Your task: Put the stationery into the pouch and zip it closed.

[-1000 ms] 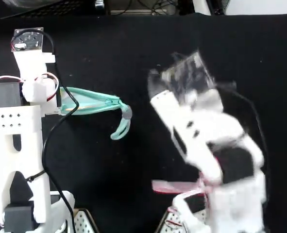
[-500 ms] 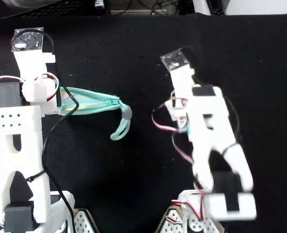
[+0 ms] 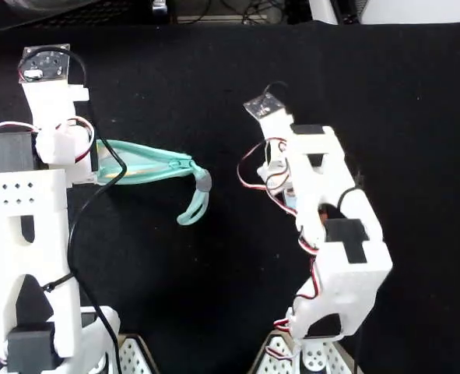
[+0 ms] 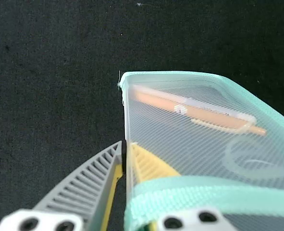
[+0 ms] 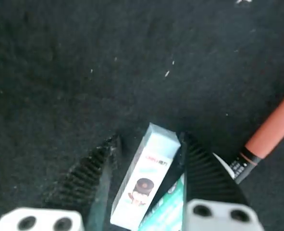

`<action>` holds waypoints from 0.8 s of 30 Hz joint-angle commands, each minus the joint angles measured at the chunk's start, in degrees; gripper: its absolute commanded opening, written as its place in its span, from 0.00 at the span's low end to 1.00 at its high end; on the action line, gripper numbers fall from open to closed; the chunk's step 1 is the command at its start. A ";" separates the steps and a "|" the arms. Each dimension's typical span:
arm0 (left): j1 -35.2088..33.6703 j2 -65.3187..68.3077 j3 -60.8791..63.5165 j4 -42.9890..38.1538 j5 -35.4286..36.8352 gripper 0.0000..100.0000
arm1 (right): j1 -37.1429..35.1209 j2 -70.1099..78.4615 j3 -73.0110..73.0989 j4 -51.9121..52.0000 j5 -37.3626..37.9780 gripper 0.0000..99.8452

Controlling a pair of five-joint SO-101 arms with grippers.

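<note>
A translucent pouch [image 4: 194, 144] with teal trim holds an orange pen [image 4: 194, 111]. My left gripper [image 4: 126, 148] is shut on the pouch's edge, one grey finger [image 4: 96, 180] outside and one yellow finger [image 4: 149, 166] inside. In the high view the pouch [image 3: 148, 167] lies beside the left arm, its strap loop [image 3: 194, 204] trailing toward the middle. My right gripper [image 5: 149, 144] is open low over the black cloth, with a pale blue eraser box [image 5: 142, 178] between its fingers. A teal-printed item [image 5: 168, 209] lies against the eraser, and an orange-red pen [image 5: 271, 127] lies just beside them.
The right arm [image 3: 323, 195] hangs over the stationery near the table's middle and hides most of it from above. The black cloth [image 3: 401, 101] covers the whole table. Both arm bases [image 3: 128, 351] stand at the near edge.
The right arm has swung and folded down over the stationery, its wrist now much lower. The left arm and the pouch have stayed still.
</note>
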State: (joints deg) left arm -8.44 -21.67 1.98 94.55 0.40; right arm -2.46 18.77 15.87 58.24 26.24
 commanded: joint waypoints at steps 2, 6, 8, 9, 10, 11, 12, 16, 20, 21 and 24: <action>0.13 0.18 0.22 0.44 0.00 0.03 | 0.09 0.22 -2.24 0.70 1.85 0.10; 0.13 0.18 0.22 0.44 0.00 0.03 | 0.09 0.04 -4.70 1.76 1.76 0.02; 0.13 0.18 0.22 0.44 0.00 0.03 | 0.09 -1.63 -5.49 3.69 1.76 0.01; 0.13 0.18 0.22 0.44 0.00 0.03 | 0.09 -3.30 -5.49 5.01 1.76 0.01; 0.13 0.18 0.22 0.44 0.00 0.03 | 0.09 -5.49 -5.49 6.42 1.76 0.01; 0.13 0.18 0.22 0.44 0.00 0.03 | 0.09 -8.22 -4.97 7.47 1.85 0.01; 0.13 0.18 0.22 0.44 0.00 0.03 | 0.00 -11.38 -4.00 8.09 1.85 0.01; 0.13 0.18 0.22 0.44 0.00 0.03 | -2.20 -27.47 2.51 9.14 1.76 0.01; 0.13 0.18 0.22 0.44 0.00 0.03 | -9.23 -46.73 9.19 11.78 -1.93 0.01; 0.13 0.18 0.22 0.44 0.00 0.03 | -11.34 -51.91 10.51 11.69 -3.96 0.01; 0.13 0.18 0.22 0.44 0.00 0.03 | -18.73 -66.42 13.76 9.14 -8.88 0.01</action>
State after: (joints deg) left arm -8.44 -21.67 1.98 94.55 0.40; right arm -14.95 -31.52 28.18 69.41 21.49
